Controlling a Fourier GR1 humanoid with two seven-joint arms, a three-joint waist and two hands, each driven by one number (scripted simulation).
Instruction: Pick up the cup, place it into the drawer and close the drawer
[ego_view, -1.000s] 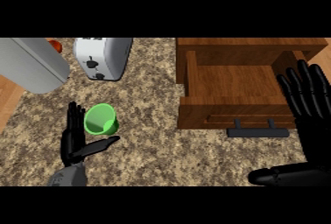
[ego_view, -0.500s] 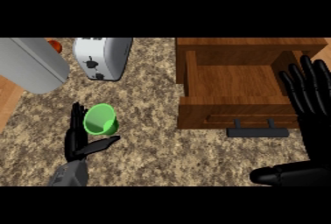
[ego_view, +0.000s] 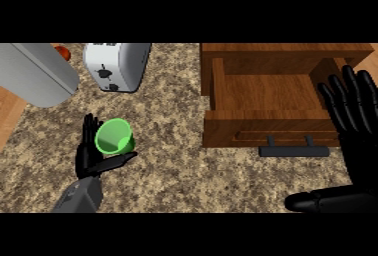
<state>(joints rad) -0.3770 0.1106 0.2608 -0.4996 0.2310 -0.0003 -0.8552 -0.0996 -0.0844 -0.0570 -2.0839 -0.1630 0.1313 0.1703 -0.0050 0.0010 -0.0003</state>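
Two hands in view. Left hand (ego_view: 92, 157) at lower left of the speckled worktop (ego_view: 170, 150), fingers (ego_view: 90, 131) behind the green cup (ego_view: 114, 137) and thumb under it, not yet curled round the cup. Cup tilted, open mouth facing the camera, just off or on the worktop, cannot tell which. Cup well apart from the wooden drawer (ego_view: 273, 97), which stands pulled open at upper right, dark handle (ego_view: 294, 150) on its front. Right hand (ego_view: 356, 112) at the right edge beside the drawer, fingers straight and spread, holding nothing. Toaster (ego_view: 114, 65) at top, grey appliance (ego_view: 33, 72) at upper left.
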